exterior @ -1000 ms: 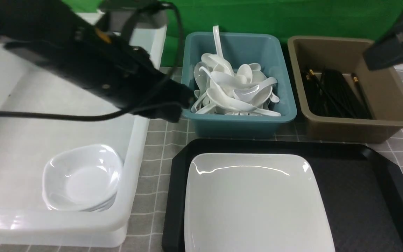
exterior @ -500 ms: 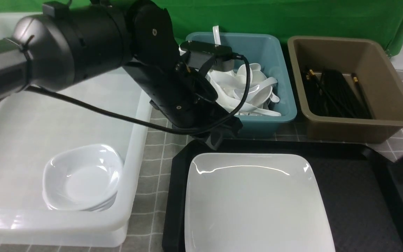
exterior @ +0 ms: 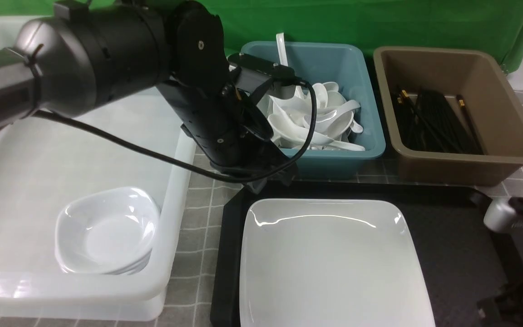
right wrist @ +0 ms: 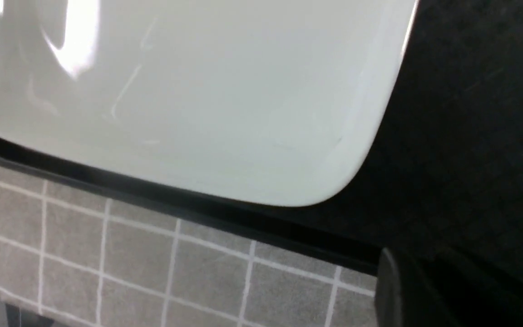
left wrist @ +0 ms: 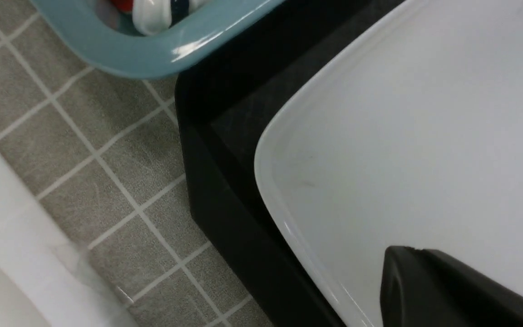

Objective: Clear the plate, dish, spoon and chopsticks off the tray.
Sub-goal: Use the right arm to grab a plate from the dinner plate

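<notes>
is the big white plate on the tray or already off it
On it: the plate lies flat within the raised rim of the tray, over its left part.

White tub (exterior: pixel 170 218) stands at the left of the tabletop (exterior: pixel 202 236), which is covered by a grey cloth with a pale grid. Teal bin (exterior: pixel 334 159) and brown bin (exterior: pixel 461 170) sit side by side at the far side, close but apart. Green backdrop (exterior: pixel 379 22) hangs behind. All three containers are upright.
</notes>
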Controlling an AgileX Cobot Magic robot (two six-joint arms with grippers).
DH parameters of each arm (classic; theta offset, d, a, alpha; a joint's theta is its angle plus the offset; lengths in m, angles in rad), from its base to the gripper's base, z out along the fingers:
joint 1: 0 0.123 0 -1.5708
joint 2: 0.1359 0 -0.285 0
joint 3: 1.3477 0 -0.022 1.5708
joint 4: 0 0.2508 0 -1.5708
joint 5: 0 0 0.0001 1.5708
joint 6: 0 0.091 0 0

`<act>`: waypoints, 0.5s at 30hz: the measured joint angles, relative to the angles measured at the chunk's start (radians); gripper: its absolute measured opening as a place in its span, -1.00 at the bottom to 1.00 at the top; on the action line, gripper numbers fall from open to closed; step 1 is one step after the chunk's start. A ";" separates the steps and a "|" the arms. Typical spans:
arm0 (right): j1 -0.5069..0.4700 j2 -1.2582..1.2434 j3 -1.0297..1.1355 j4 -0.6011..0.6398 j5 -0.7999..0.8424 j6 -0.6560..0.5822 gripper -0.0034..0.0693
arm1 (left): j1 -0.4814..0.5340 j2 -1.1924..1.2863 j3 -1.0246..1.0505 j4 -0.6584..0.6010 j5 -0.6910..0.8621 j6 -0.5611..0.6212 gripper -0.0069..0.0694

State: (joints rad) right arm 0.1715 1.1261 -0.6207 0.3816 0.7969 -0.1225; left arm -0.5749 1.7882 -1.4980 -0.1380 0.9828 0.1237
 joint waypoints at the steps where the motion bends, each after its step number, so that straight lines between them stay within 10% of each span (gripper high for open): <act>1: 0.000 0.000 0.017 0.010 -0.019 0.000 -0.39 | 0.000 0.000 0.000 0.003 0.001 0.000 -0.79; 15: 0.000 0.136 0.034 0.066 -0.240 -0.002 0.31 | 0.000 -0.001 0.000 0.028 0.049 -0.012 -0.79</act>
State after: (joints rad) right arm 0.1715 1.2618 -0.5865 0.4473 0.5568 -0.1245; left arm -0.5749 1.7872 -1.4980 -0.1103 1.0321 0.1121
